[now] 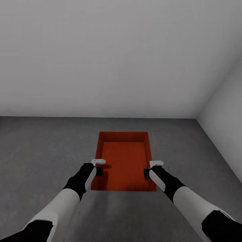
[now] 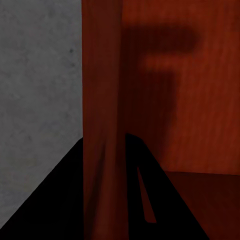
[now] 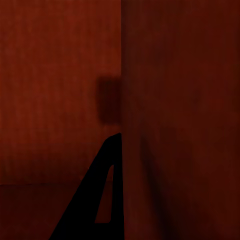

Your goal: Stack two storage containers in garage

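Observation:
A red-orange storage container hangs open side up between my two hands, over the dark grey floor of the garage. My left gripper straddles its left wall near the front, one finger inside and one outside. In the left wrist view that thin wall runs between the dark fingers, clamped. On the opposite wall my right gripper holds the same way. The right wrist view has one finger against the inner wall; the outer finger is hidden. I cannot tell whether the container touches the floor.
A plain white wall stands a short way beyond the container. A second white wall meets it in a corner at the right. Grey floor stretches to the left and in front of the container.

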### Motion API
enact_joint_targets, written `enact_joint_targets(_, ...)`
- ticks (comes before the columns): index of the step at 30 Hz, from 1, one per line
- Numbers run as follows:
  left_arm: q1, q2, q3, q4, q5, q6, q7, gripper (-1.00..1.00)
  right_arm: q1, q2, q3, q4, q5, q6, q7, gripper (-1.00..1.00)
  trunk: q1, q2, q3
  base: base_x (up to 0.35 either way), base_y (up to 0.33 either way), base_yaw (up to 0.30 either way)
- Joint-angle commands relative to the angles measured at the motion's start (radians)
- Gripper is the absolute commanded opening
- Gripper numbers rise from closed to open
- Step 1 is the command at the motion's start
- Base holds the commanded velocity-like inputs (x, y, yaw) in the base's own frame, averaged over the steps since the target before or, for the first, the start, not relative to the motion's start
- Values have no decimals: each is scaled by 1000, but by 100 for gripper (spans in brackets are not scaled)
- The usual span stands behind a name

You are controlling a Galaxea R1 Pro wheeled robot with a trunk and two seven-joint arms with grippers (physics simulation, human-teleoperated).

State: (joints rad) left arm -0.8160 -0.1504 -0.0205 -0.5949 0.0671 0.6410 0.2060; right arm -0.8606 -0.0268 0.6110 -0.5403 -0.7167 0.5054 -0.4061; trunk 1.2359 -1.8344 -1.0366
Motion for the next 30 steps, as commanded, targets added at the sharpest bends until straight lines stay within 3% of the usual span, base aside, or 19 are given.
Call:
enact_joint_targets(1, 0, 1, -1, 0, 2, 6, 10, -100, -2, -56, -50, -3, 46, -22, -22, -100, 4, -8, -6, 0, 0, 0)
enact_joint_targets(7, 0, 0, -1, -1, 2, 6, 10, -100, -2, -57, -50, -3, 46, -22, -22, -100, 27, -50, -34, 0, 0, 0)
enact_joint_targets(20, 0, 0, -1, -2, 2, 6, 9, -100, -2, -58, -50, -3, 46, -22, -22, -100, 27, -50, -55, 0, 0, 0)
enact_joint_targets(30, 0, 0, -1, 0, 2, 6, 9, -100, -2, -58, -50, -3, 46, -22, -22, -100, 65, -120, -103, 0, 0, 0)
